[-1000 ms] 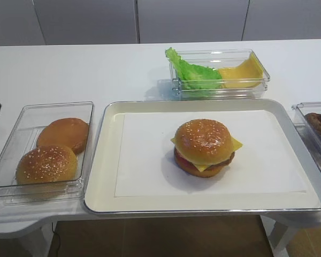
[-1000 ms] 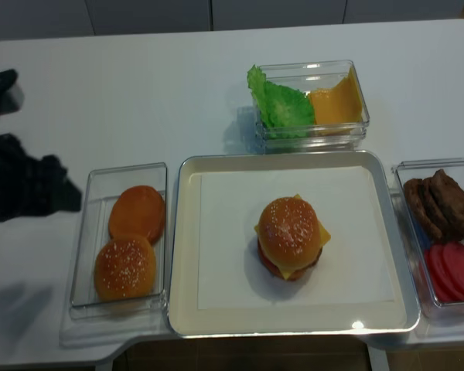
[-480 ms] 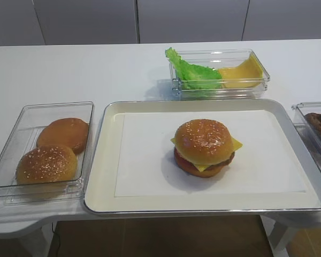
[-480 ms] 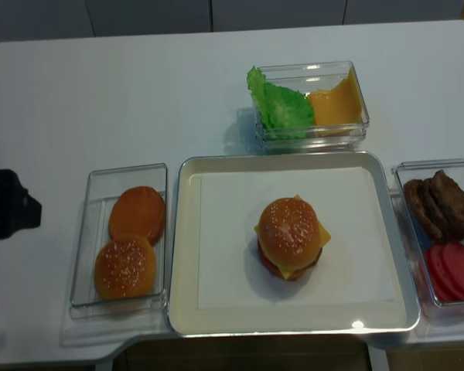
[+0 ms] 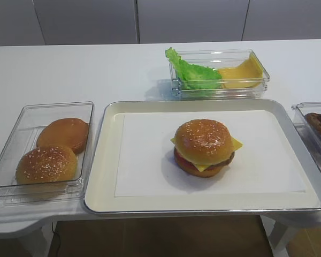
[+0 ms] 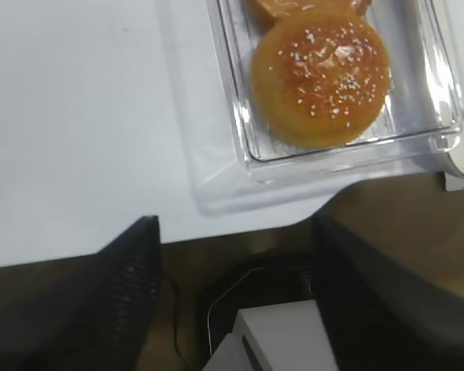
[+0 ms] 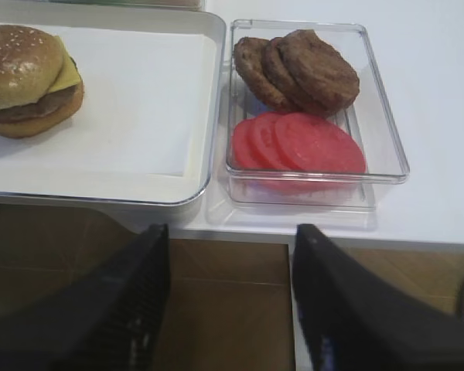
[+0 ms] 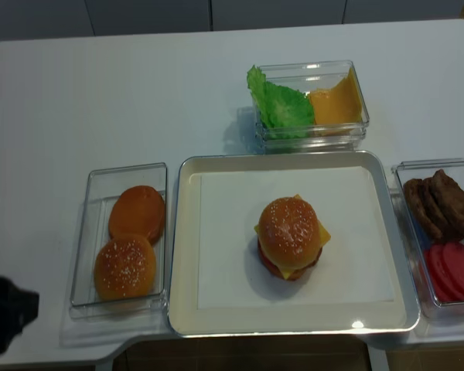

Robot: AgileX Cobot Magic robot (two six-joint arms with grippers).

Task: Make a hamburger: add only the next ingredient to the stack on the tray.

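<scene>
1. We are seeing the sesame bun top (image 5: 203, 140) sitting on the stack (image 5: 204, 160) mid-tray (image 5: 104, 160).
2. Our left gripper (image 6: 236, 301) is hanging wide open and empty near the bun bin (image 6: 240, 139).
3. Our right gripper (image 7: 230, 301) is gaping empty beside the patty-and-tomato bin (image 7: 387, 124).

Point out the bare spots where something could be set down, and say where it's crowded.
Free: the paper liner on the tray left and right of the hamburger, and the white table behind the bun bin, left of the lettuce and cheese bin. Crowded: the bun bin holds two buns; the patty and tomato bin is full and sits tight against the tray.
</scene>
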